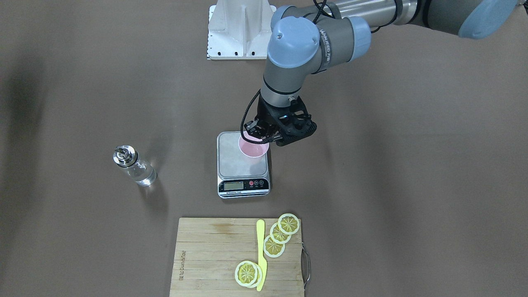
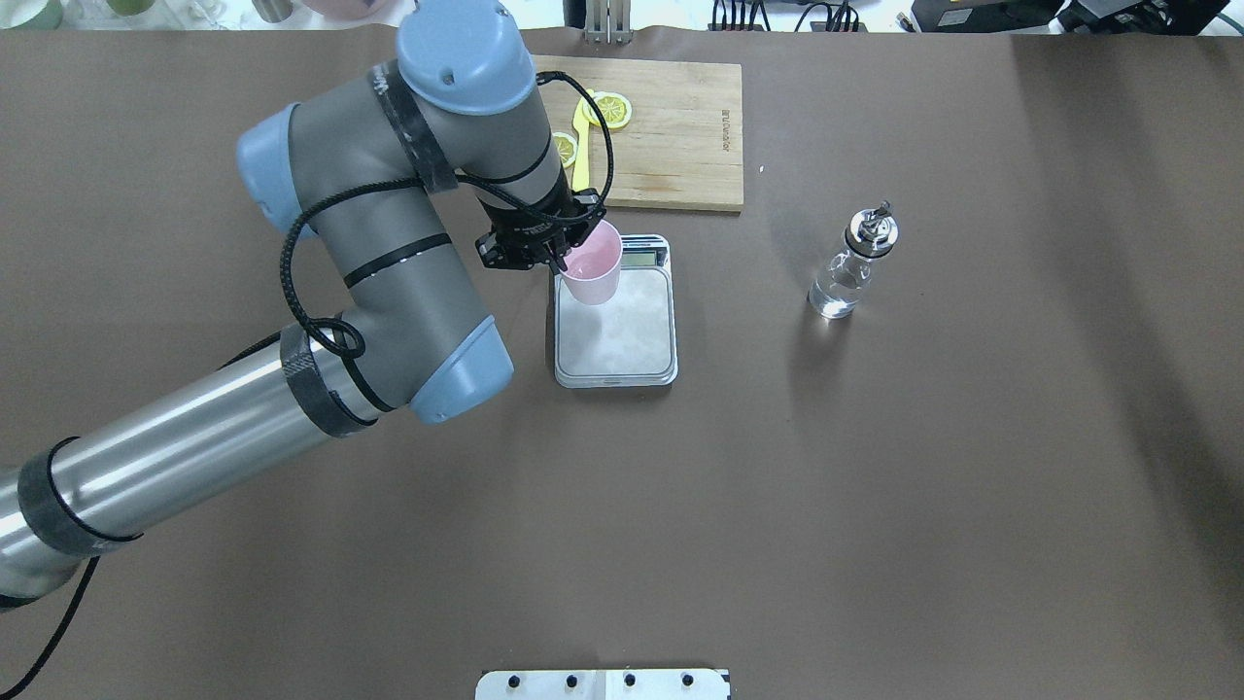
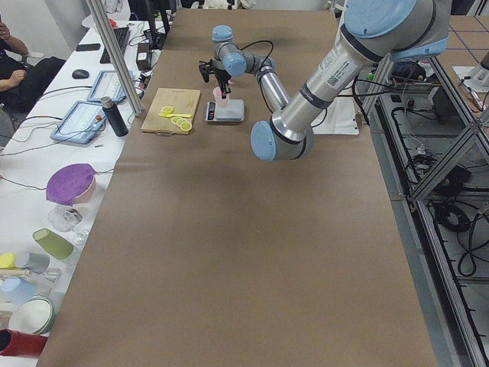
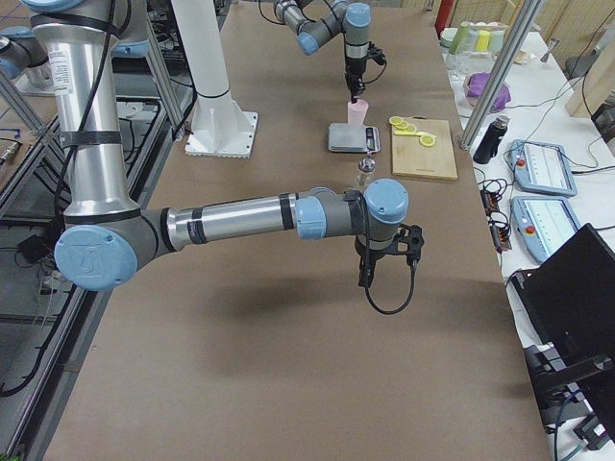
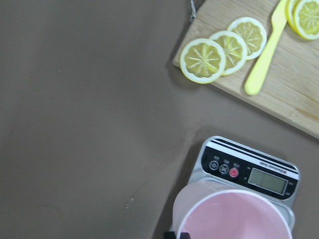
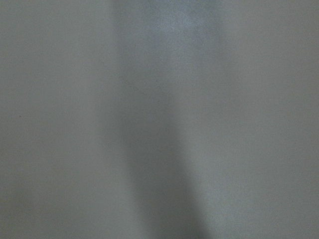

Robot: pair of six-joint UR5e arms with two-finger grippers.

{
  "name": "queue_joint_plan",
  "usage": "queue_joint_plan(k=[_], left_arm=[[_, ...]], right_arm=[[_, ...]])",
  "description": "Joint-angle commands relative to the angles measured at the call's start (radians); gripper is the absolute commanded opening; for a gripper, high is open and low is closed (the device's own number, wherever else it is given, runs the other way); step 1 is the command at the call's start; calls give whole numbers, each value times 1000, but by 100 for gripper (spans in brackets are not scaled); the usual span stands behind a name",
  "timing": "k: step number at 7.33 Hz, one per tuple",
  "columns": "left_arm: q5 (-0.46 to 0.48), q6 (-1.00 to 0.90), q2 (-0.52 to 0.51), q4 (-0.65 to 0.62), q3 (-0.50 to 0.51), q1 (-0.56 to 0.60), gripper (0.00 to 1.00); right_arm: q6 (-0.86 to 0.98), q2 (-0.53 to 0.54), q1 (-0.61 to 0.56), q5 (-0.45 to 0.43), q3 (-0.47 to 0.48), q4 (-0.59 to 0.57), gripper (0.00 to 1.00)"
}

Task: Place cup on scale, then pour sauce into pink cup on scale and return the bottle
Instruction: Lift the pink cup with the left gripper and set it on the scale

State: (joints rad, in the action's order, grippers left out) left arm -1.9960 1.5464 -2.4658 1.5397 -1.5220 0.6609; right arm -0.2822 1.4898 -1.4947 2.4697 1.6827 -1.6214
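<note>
The pale pink cup (image 1: 253, 148) is upright over the far right part of the steel scale (image 1: 235, 163) in the front-facing view, empty inside. My left gripper (image 1: 258, 134) pinches its rim from above; I cannot tell whether the cup's base touches the platform. In the overhead view the cup (image 2: 594, 274) is over the scale's (image 2: 622, 335) left far corner. The clear glass bottle (image 2: 850, 267) with a metal spout and clear sauce stands alone to the right. My right gripper (image 4: 369, 277) shows only in the exterior right view, pointing down over mid-table; I cannot tell if it is open or shut.
A wooden cutting board (image 2: 680, 146) with lemon slices (image 1: 280, 233) and a yellow plastic knife (image 1: 260, 251) lies beyond the scale, close to its display end. The white robot base mount (image 1: 241, 29) is at the table's robot side.
</note>
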Motion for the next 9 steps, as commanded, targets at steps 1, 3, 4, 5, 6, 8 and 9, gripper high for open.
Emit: queue_joint_plan(k=[1,3,4,5,6,8,9], left_arm=[[26,14,-8,8,26,-40,0],[34,11,-7,10,26,-52,0],[34,11,-7,10,28,-57,0],[34,12,-4,11,28,-57,0],[34,5,-5,11,17,-55,73],[13,-25,42,-4,-94,0,98],[5,-40,124,-4,-159,9,98]], right_arm=[[0,0,1,-2,9,0,100],[0,1,1,-2,14,0,100],[0,0,1,-2,14,0,100],[-2,-11,5,-6,21,0,100],[-23,-43,19,-50,55,-9,100],[-47,-90,48,-89,154,-41,100],[-49,-161,91,-144,226,-145,100]])
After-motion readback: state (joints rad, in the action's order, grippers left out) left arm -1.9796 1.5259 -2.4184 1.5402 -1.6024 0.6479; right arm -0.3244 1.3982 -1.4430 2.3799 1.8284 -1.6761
